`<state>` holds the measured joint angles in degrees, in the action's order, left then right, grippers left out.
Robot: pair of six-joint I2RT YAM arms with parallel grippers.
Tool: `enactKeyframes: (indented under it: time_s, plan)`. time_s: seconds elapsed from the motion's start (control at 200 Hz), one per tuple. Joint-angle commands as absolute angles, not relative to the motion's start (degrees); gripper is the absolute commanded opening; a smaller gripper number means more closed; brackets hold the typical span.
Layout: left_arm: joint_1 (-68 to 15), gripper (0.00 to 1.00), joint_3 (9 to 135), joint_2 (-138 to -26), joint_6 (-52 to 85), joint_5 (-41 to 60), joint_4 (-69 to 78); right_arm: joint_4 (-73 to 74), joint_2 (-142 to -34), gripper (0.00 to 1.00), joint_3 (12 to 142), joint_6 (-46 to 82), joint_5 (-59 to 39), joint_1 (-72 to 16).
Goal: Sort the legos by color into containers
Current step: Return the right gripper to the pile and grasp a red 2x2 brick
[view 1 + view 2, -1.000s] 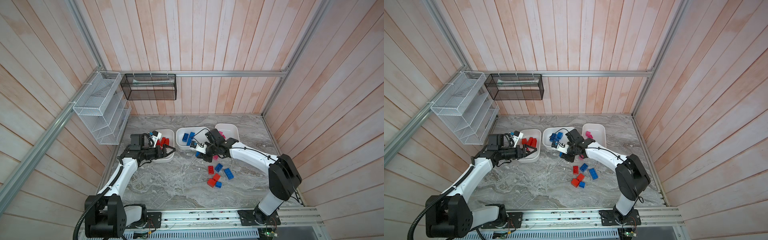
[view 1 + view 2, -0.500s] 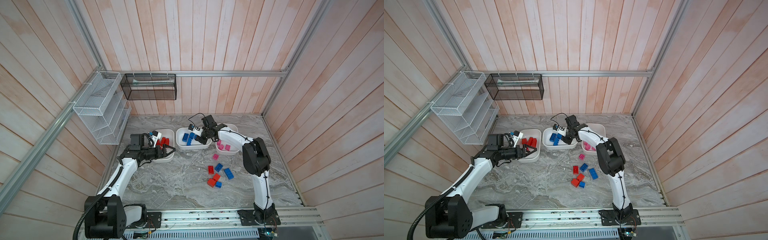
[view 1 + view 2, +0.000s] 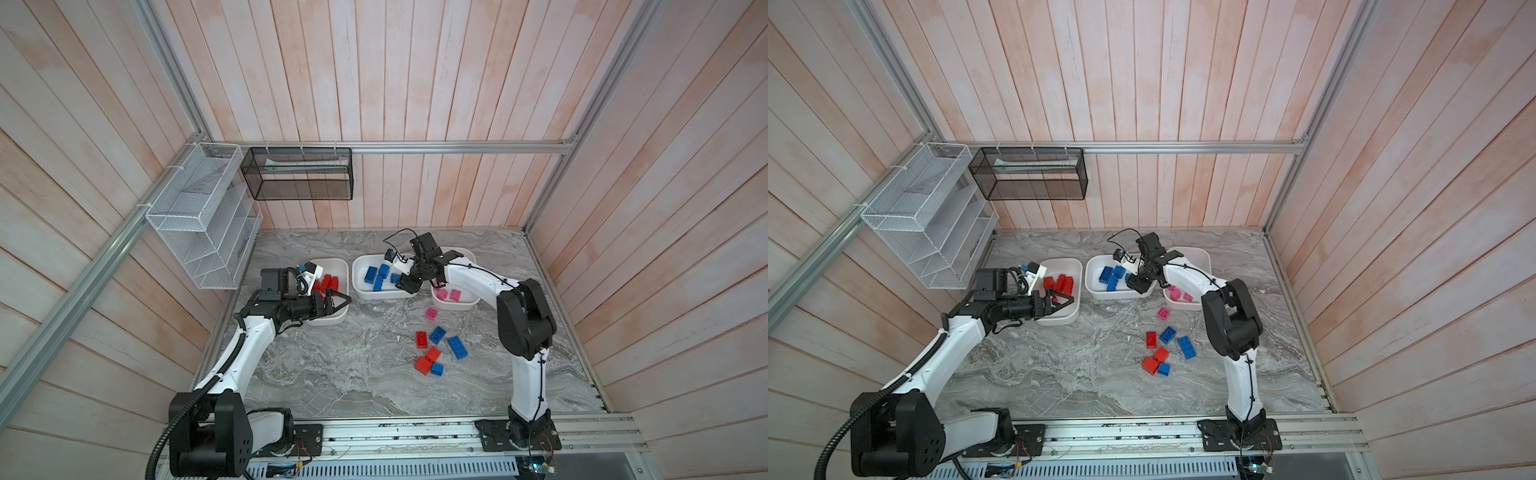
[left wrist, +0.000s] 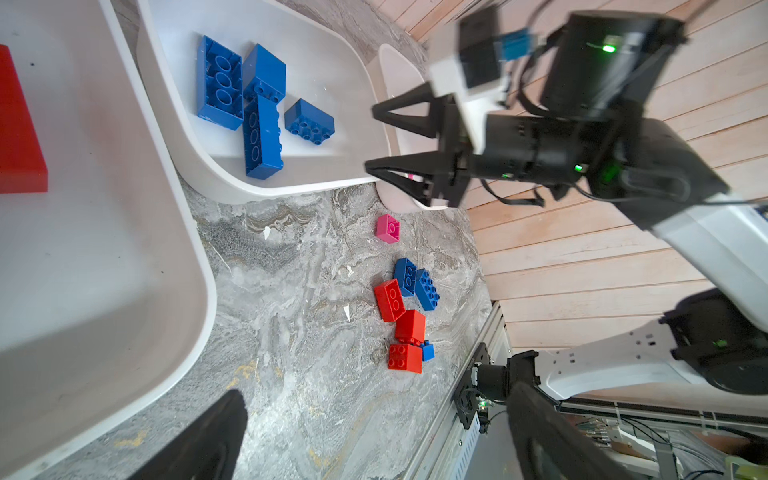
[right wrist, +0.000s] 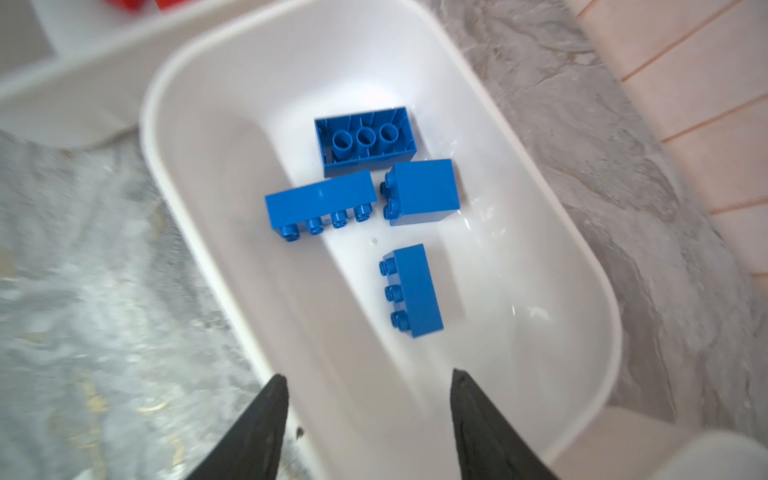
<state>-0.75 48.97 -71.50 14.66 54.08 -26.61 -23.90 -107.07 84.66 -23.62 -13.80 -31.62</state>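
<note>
Legos, blue, four: lying in middle tub, at 12 o'clock on table; one underside up, three on their sides.
Red legos: in left tub, 10 o'clock.
Pink legos: in right tub, 2 o'clock.
Loose pink lego: on table just beside right tub, at its 7 o'clock.
Loose cluster: three red, three blue, at 4 o'clock on table, some touching.
Right hand: fingers apart, nothing between them, above middle tub's end nearest right tub.
Left hand: fingers wide apart, empty, over left tub's 3 o'clock rim.
White wire rack: left wall.
Black mesh basket: rear wall.
</note>
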Motion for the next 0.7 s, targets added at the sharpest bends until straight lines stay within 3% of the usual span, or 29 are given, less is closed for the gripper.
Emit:
enactKeyframes:
  time_s: [0.0, 0.14, 0.2, 0.29, 0.48, 0.695]
  plan:
    - [-0.5, 1.0, 47.9, -70.8, 14.9, 55.1, -26.0, -21.9, -98.4, 0.63, 75.7, -6.3, -19.0, -32.1]
    - [-0.5, 1.0, 47.6, -70.5, 15.4, 56.1, -25.4, -17.1, -87.2, 0.64, 60.4, 8.8, -11.8, -37.4]
    - [-0.6, 1.0, 47.6, -70.7, 15.5, 56.4, -25.3, -17.8, -84.2, 0.73, 57.1, 14.9, -7.8, -39.1]
    - [-0.7, 1.0, 47.4, -70.7, 15.9, 56.7, -24.7, -20.0, -81.9, 0.75, 53.9, 23.0, -1.5, -42.1]
    - [-0.7, 1.0, 47.7, -70.7, 15.7, 56.4, -24.9, -25.9, -85.7, 0.73, 53.2, 35.3, 7.3, -47.1]
    - [-0.8, 1.0, 48.0, -70.6, 15.4, 56.4, -25.1, -26.0, -91.6, 0.64, 54.4, 39.1, 8.6, -48.0]
